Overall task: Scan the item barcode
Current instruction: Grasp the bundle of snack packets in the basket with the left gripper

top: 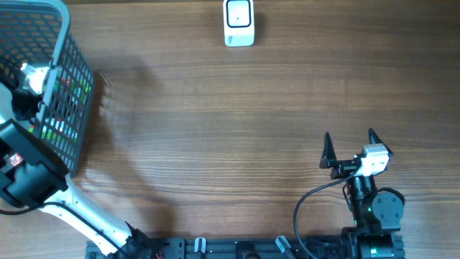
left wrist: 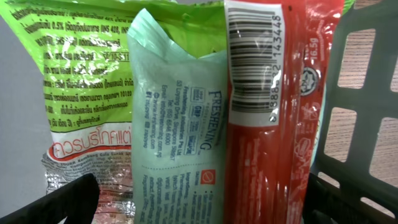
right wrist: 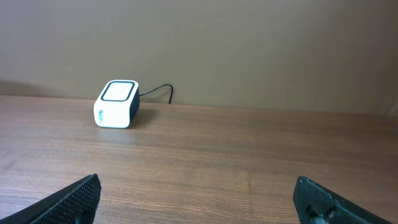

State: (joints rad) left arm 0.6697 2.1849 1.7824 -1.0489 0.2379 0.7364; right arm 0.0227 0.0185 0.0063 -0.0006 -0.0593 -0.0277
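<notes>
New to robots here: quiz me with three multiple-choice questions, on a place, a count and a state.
1. Where is the scanner? A table's far edge B in a gripper C on the floor
2. Packets in the left wrist view? A one B three C six
3. The right gripper is? A open, empty B shut on a packet C shut on a cable
1 A, it sits at the far edge; 2 B, green, pale, red; 3 A, jaws spread, nothing between.

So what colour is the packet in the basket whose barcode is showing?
The packet is red, its barcode black on white. Left wrist view shows it best.
</notes>
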